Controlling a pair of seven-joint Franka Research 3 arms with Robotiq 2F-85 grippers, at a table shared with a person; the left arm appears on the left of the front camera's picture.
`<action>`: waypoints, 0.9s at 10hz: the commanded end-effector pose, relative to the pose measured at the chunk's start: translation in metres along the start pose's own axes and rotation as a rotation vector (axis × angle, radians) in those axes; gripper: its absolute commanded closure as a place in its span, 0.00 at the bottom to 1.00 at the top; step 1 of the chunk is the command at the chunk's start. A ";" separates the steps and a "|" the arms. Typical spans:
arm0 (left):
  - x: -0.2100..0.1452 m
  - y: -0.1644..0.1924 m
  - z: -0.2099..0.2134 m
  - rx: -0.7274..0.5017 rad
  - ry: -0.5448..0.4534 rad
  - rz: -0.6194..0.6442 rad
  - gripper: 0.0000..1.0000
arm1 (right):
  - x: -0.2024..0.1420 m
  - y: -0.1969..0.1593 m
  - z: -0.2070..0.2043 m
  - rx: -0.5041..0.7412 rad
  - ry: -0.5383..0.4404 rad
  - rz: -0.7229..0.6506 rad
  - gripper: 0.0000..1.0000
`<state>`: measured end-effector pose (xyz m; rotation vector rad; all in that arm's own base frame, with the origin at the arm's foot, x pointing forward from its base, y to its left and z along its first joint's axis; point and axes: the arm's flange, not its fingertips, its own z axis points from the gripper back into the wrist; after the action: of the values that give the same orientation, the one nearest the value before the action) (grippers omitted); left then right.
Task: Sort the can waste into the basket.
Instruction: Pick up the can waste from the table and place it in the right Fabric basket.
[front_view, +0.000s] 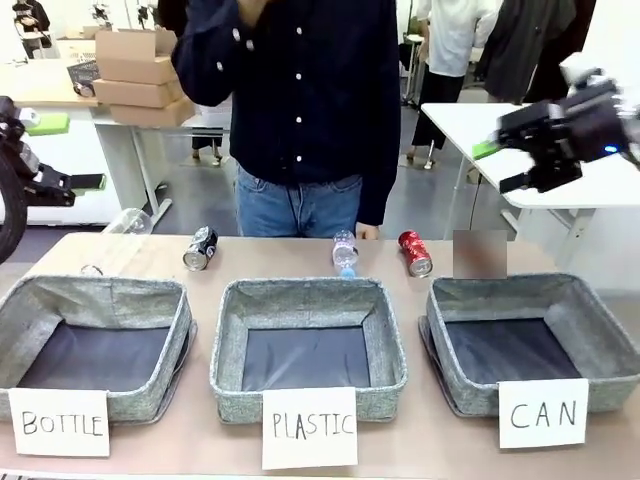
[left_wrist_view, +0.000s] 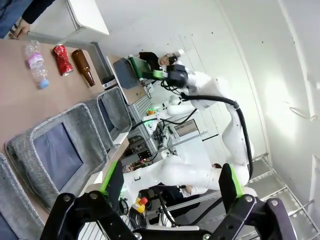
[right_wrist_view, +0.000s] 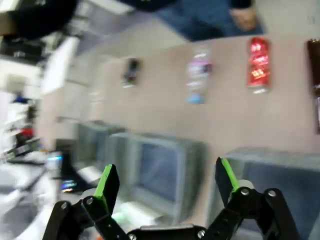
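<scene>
The red can (front_view: 414, 253) lies on its side at the table's far edge, right of centre, and the black can (front_view: 200, 248) lies far left of centre. The grey basket (front_view: 442, 318) with the "CAN" sign (front_view: 543, 412) stands front right, holding nothing. My right gripper (front_view: 502, 166) hovers high above the table's right end, blurred. In its wrist view the right gripper (right_wrist_view: 167, 182) is open, and far below it are the red can (right_wrist_view: 258, 65), the black can (right_wrist_view: 131, 72) and the basket (right_wrist_view: 270, 156). My left gripper (left_wrist_view: 170, 182) is open, off the table's left end, with the red can (left_wrist_view: 62, 59) far off.
A clear plastic bottle (front_view: 345, 252) lies between the two cans, and a brown bottle (left_wrist_view: 83, 66) beyond the red can. Baskets signed "PLASTIC" (front_view: 308, 400) and "BOTTLE" (front_view: 150, 395) stand centre and left. A person stands at the far edge, one hand (front_view: 368, 232) near the plastic bottle.
</scene>
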<state>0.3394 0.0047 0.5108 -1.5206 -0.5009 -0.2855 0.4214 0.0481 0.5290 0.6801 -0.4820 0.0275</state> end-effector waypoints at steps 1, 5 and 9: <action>0.001 -0.002 -0.002 -0.026 -0.012 -0.027 0.00 | 0.037 -0.031 -0.053 -0.581 0.302 0.117 0.00; 0.001 -0.002 -0.002 -0.026 -0.012 -0.027 0.00 | 0.019 -0.051 -0.092 -0.400 0.183 0.107 0.00; 0.001 -0.002 -0.002 -0.026 -0.012 -0.027 0.00 | 0.068 -0.042 -0.126 -0.368 0.197 0.154 0.00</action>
<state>0.3394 0.0041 0.5115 -1.5222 -0.5026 -0.2883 0.5009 0.0696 0.4533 0.2985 -0.3173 0.1418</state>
